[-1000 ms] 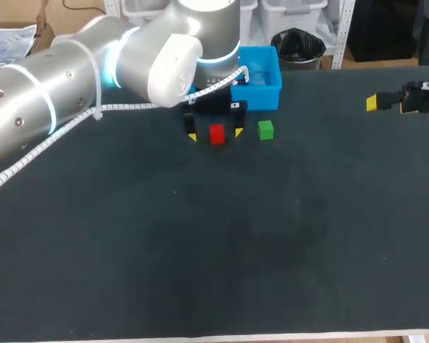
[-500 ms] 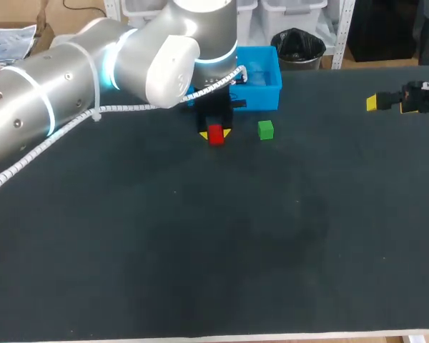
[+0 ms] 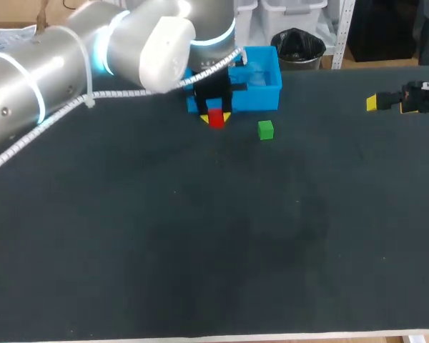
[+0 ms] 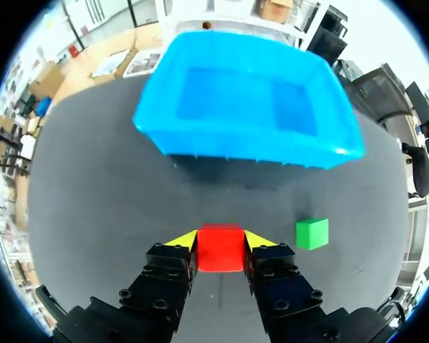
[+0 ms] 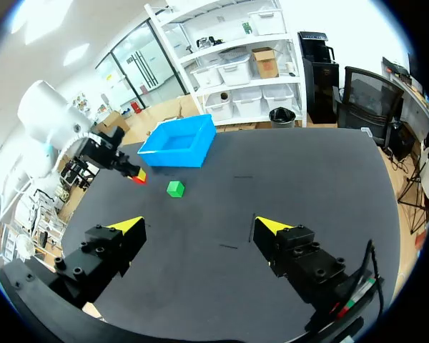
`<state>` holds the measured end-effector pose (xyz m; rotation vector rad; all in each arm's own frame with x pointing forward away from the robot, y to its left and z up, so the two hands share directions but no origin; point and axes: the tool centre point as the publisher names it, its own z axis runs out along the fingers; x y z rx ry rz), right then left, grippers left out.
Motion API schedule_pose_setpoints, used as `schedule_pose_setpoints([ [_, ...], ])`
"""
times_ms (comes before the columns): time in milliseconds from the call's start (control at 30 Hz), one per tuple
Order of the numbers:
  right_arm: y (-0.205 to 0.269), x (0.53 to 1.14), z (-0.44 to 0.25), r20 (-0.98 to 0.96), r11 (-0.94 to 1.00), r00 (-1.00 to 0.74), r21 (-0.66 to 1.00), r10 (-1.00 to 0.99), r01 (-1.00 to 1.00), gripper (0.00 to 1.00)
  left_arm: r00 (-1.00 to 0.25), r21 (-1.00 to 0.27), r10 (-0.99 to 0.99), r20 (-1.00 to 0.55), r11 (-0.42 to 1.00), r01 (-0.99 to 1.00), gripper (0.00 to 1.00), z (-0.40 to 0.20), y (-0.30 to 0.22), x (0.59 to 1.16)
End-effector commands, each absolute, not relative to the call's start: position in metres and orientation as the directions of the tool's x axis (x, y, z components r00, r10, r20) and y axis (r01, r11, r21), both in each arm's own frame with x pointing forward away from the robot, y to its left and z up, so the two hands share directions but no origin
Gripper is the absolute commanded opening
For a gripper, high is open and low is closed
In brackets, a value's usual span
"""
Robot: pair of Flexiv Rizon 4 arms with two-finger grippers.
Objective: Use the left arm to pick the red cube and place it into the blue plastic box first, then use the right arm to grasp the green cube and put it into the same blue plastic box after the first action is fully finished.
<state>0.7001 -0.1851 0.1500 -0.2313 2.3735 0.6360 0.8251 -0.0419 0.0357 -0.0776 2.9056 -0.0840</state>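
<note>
The dark surface (image 3: 200, 250) is closest. Further in, the green cube (image 3: 265, 129) sits on it by itself, a bit to the right of the left jaws. Those jaws are pinching the red cube (image 3: 215, 118) from both sides, yellow tips hugging it. It looks lifted slightly off the surface, right in front of the blue plastic box (image 3: 261, 91) and not over it yet. The left arm (image 3: 57, 71) comes in from the left corner. The right arm (image 3: 423, 96) hangs at the far right edge, well apart from everything, its jaws spread wide with nothing between them.
</note>
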Motion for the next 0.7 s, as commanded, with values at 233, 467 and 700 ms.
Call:
schedule_pose_setpoints([
  [233, -0.185, 0.700, 0.150, -0.643, 0.866, -0.766, 0.383, 0.000, -0.321, 1.00, -0.953, -0.108, -0.063, -0.296, 0.994, -0.032, 0.00, 0.089, -0.031, 0.830],
  [467, -0.185, 0.700, 0.150, -0.643, 0.866, -0.766, 0.383, 0.000, -0.321, 1.00, -0.939, -0.144, -0.080, -0.333, 0.989, -0.033, 0.00, 0.110, -0.035, 0.844],
  [700, -0.185, 0.700, 0.150, -0.643, 0.866, -0.766, 0.383, 0.000, -0.321, 1.00, -0.928, -0.180, -0.102, -0.359, 0.983, -0.039, 0.00, 0.124, -0.038, 0.865],
])
